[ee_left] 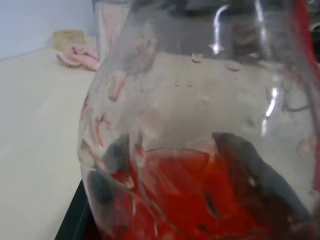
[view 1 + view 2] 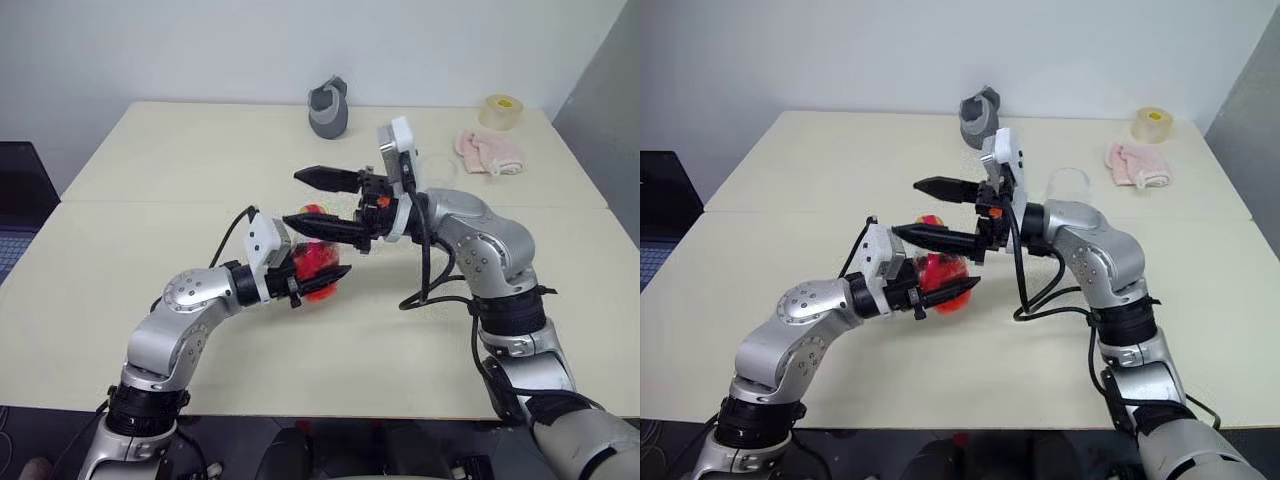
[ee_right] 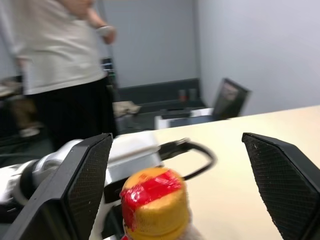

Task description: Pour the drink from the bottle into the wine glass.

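Table (image 2: 150, 170) under both arms. Left gripper (image 2: 318, 272) clamps bottle (image 2: 318, 262), held above tabletop; red drink (image 1: 190, 200) pools in bottle's low side. Right gripper (image 2: 325, 203) spread wide, fingers either side of yellow cap (image 3: 155, 202), not touching. Wine glass (image 2: 1068, 185) behind right arm.

bottle (image 1: 200, 150) cut off by edges, wine glass (image 2: 1068, 186) perhaps partly hidden

Bottle (image 2: 318, 262) btwn grippers (glass (image 2: 1068, 186) behind).
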`<state>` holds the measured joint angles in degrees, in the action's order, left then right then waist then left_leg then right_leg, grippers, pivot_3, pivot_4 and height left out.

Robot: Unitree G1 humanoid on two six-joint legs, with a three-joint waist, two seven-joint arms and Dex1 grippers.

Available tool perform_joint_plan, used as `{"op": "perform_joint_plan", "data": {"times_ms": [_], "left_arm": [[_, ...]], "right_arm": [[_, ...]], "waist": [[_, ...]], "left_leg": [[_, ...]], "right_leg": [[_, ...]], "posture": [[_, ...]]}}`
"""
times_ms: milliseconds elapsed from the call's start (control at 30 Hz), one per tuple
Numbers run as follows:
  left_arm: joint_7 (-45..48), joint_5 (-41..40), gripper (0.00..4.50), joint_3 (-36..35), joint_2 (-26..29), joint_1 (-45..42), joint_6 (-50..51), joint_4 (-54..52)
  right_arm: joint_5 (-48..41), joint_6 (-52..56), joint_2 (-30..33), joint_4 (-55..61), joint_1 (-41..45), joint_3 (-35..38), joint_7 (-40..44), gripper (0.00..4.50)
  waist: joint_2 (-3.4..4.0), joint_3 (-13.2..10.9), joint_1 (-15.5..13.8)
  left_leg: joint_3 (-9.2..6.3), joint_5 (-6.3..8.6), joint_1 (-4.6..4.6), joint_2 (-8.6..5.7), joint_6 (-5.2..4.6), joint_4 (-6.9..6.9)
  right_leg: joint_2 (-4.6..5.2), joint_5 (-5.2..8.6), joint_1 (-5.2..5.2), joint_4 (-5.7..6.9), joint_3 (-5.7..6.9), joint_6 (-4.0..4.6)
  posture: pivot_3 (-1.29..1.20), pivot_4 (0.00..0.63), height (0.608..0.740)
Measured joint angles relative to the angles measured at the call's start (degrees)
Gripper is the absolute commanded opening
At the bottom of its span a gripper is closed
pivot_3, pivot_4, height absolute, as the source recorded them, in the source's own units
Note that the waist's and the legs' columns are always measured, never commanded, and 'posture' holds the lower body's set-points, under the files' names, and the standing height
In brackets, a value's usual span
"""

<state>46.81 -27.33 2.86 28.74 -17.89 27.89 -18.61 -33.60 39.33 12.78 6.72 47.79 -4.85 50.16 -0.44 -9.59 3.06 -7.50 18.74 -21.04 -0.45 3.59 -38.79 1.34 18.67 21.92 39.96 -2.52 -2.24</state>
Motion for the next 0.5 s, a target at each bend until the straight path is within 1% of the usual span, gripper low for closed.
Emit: {"op": "perform_joint_plan", "data": {"times_ms": [133,200,333,500], "left_arm": [[-2.16,0.5,2.29,-0.51,-1.51,-1.17,-0.21,3.02],[-3.17,1.85,2.29,-0.55,-3.51,-4.48,-1.8,7.19],[-4.1,3.56,2.29,-0.36,-6.35,-9.48,-4.28,12.59],[-3.55,5.19,2.29,0.33,-7.57,-11.4,-6.07,17.22]], "right_arm": [[2.04,-0.22,-0.15,1.94,-0.11,0.85,-6.78,4.48],[3.29,-0.95,-0.67,1.96,-0.26,0.87,-9.16,4.48],[4.07,-1.79,-2.01,2.32,-1.27,-0.38,-10.84,4.48],[6.3,-2.94,-1.79,2.34,-1.72,-2.41,-11.7,4.48]], "waist": [[0.0,0.0,-0.01],[0.0,0.0,-0.12],[0.0,0.0,-0.12],[0.0,0.0,0.22]], "left_leg": [[0.0,-0.01,0.0,-0.01,0.01,-0.01],[-0.01,-0.04,0.0,-0.02,0.01,-0.02],[0.04,-0.05,0.0,-0.04,0.02,-0.02],[0.09,-0.06,-0.1,-0.02,0.03,0.02]], "right_leg": [[0.0,-0.01,-0.01,0.01,0.01,0.01],[-0.01,-0.02,-0.02,0.01,0.03,0.03],[-0.01,-0.02,-0.03,-0.03,0.02,0.03],[0.0,-0.02,0.12,-0.03,0.0,0.03]], "posture": [[0.0,0.15,0.74],[0.0,0.15,0.74],[0.0,0.15,0.74],[0.0,0.15,0.74]]}}
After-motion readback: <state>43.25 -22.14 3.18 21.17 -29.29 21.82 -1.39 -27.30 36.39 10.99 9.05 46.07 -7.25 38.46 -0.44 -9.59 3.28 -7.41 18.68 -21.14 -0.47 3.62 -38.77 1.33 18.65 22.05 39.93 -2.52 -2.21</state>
